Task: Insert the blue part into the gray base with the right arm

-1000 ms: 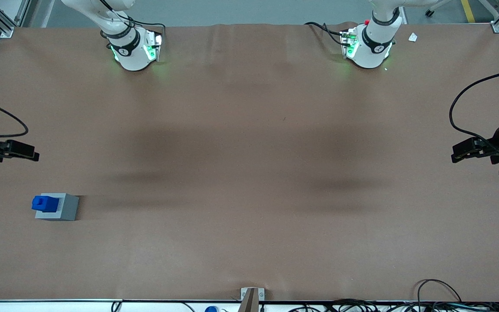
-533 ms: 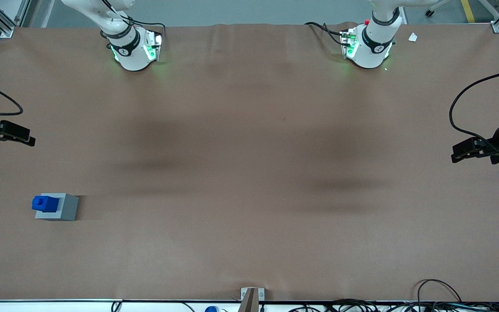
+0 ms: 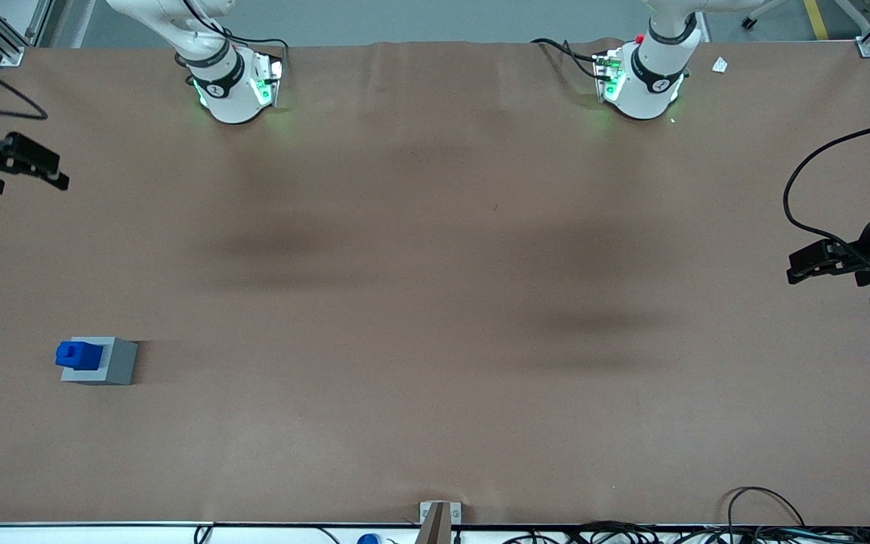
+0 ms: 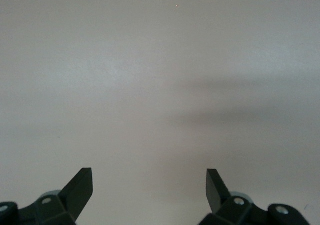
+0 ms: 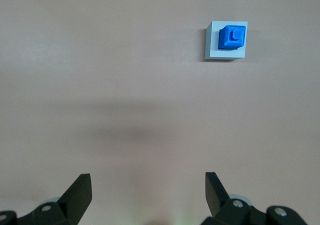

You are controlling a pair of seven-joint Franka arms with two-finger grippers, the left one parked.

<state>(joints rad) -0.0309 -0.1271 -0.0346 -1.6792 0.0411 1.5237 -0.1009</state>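
Blue part [image 5: 232, 37] sits seated in gray base [image 5: 226, 41]; gripper [image 5: 145, 197] hangs well apart, fingers spread, empty. Insertion judged complete; next: park.

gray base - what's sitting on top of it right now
The blue part stands in the gray base, its stepped top showing. Its lower end and the recess are covered. The gripper is open, away from both.

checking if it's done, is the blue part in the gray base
In: the blue part sits in the gray base. The open end effector hangs apart, nearer to the camera.
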